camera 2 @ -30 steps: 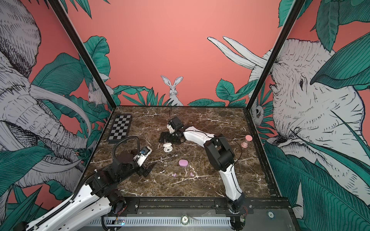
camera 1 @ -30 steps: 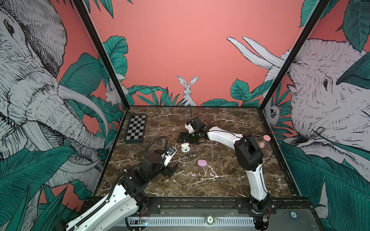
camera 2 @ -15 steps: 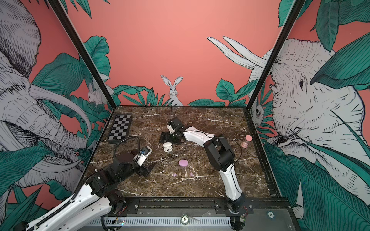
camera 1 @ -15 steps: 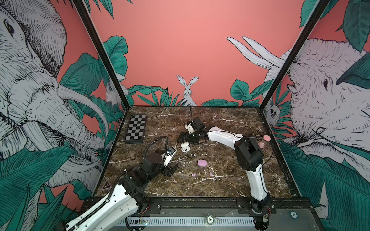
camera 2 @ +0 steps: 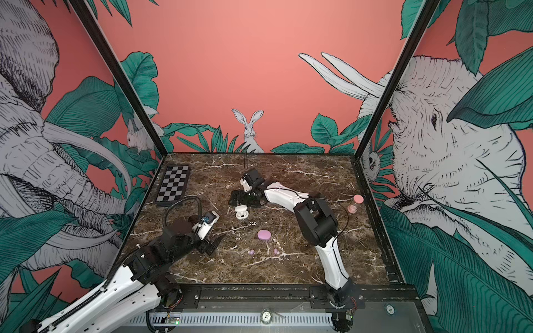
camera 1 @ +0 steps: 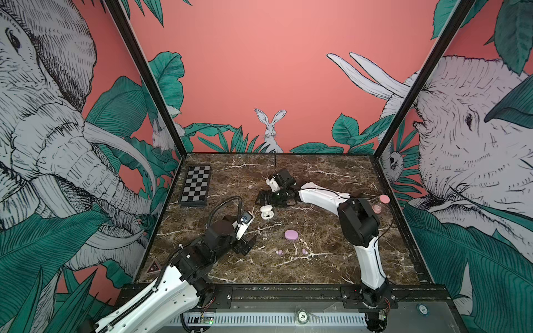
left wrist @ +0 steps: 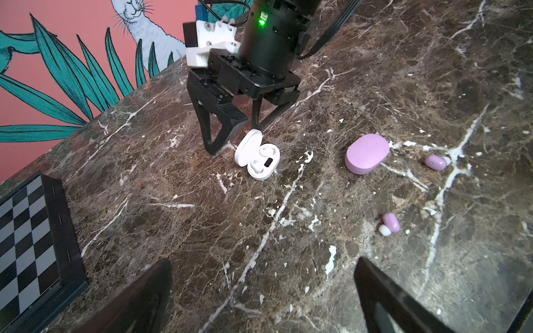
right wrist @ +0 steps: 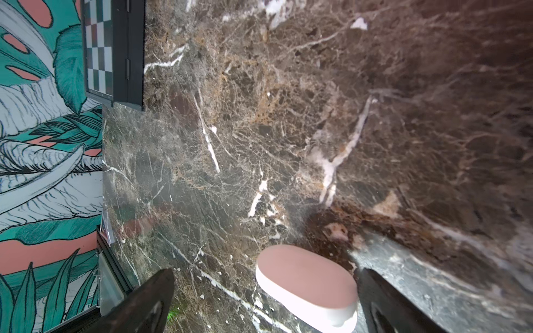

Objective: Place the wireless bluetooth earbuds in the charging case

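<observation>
Worktop (camera 1: 317, 274) layout:

1. The white charging case (left wrist: 257, 154) stands near the middle of the worktop, lid raised. Two white earbuds (left wrist: 264, 150) sit in its wells.
2. The lilac case (left wrist: 367, 157) lies closed, nearer the front edge.
3. Two lilac earbuds (left wrist: 435, 162) lie loose on the worktop, between the lilac case and the front edge, well apart from each other.

Right pincer (left wrist: 235, 138): jaws spread wide, gripping nothing. The raised lid lies between its fingers; contact cannot be confirmed.

Left pincer (camera 1: 248, 245): jaws spread wide, empty, hovering toward the front-left corner, well apart from both cases.
</observation>
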